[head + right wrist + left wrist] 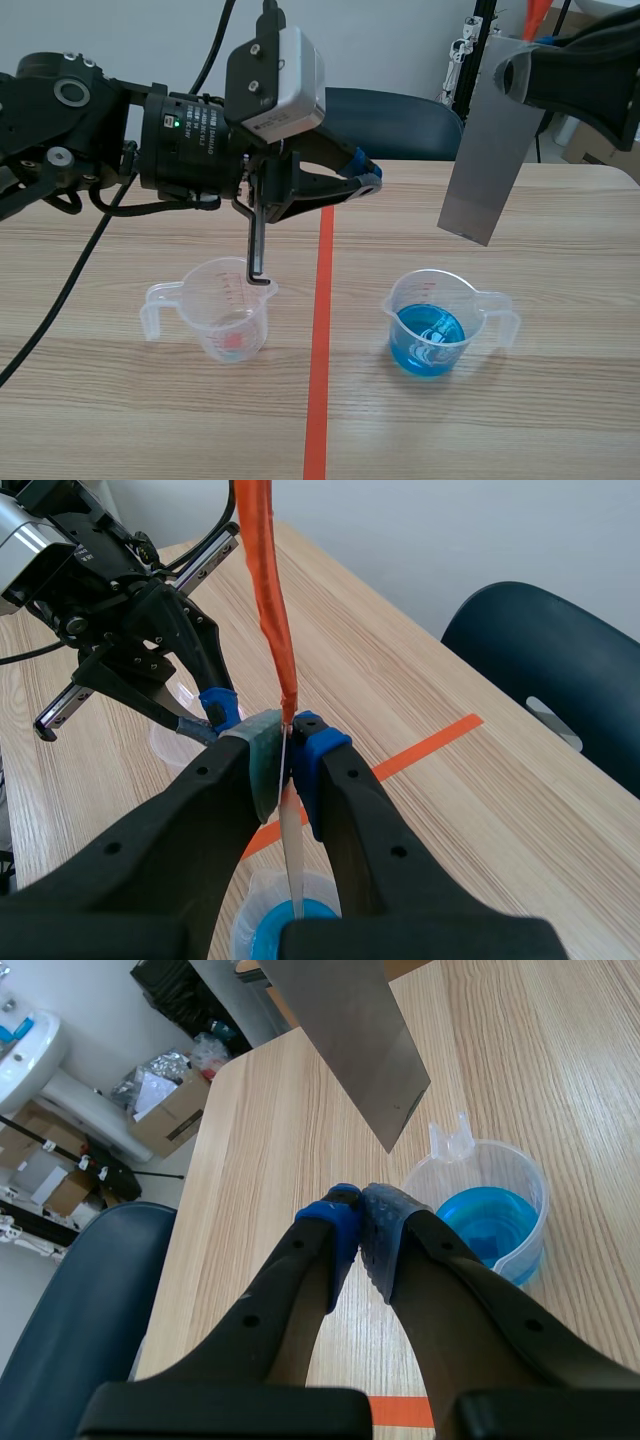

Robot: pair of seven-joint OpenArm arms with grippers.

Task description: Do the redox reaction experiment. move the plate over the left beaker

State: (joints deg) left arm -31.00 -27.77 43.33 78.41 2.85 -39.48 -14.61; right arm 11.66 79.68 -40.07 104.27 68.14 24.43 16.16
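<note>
A grey metal plate (490,160) hangs tilted in the air, above and a little behind the right beaker (432,325), which holds blue liquid. My right gripper (512,75) is shut on the plate's top edge. In the right wrist view the plate (267,590) shows edge-on between the pads (262,755), with the blue beaker (290,930) under it. The left beaker (225,305) is clear with a reddish trace at its bottom. My left gripper (368,180) is shut on nothing, raised above the table behind the left beaker; its fingertips (345,1215) point toward the plate (350,1040) and the blue beaker (490,1220).
A black hooked rod (256,245) hangs from the left wrist, its tip at the left beaker's rim. An orange tape line (320,340) runs between the beakers. A dark blue chair (400,120) stands behind the table. Boxes (170,1110) lie on the floor beyond.
</note>
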